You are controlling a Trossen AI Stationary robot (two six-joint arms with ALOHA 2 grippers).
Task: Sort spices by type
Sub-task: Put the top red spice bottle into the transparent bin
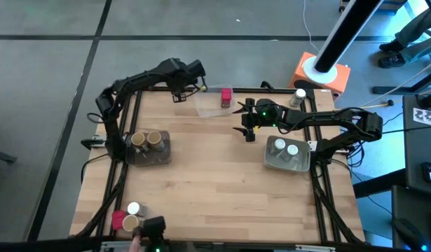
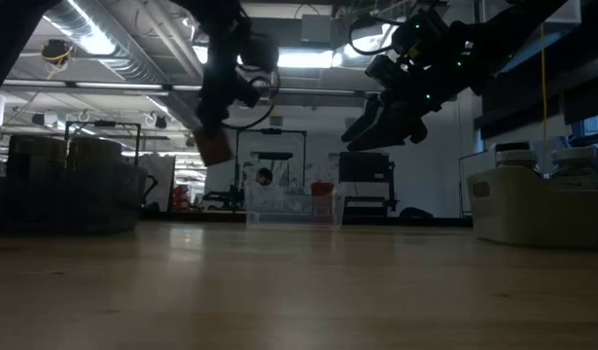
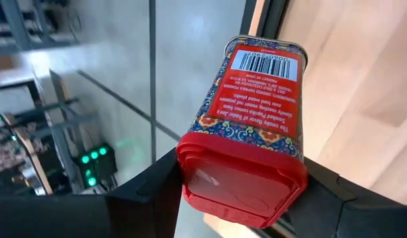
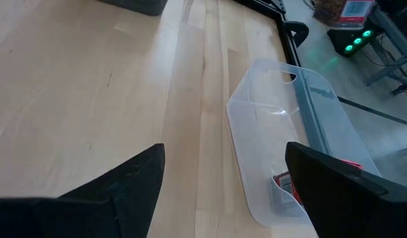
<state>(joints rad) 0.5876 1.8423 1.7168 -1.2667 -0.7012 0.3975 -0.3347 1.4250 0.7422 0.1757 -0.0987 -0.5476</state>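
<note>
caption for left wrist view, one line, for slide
Left gripper clamps a red-capped spice tin, barcode end facing away, held over the table edge.

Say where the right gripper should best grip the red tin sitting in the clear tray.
Probably its upper part, across the two flat faces, coming down from above. The red tin sits inside the clear tray, whose walls block a sideways approach. The right gripper, open, hangs just beside the tray. The left gripper holds a second red tin.
</note>
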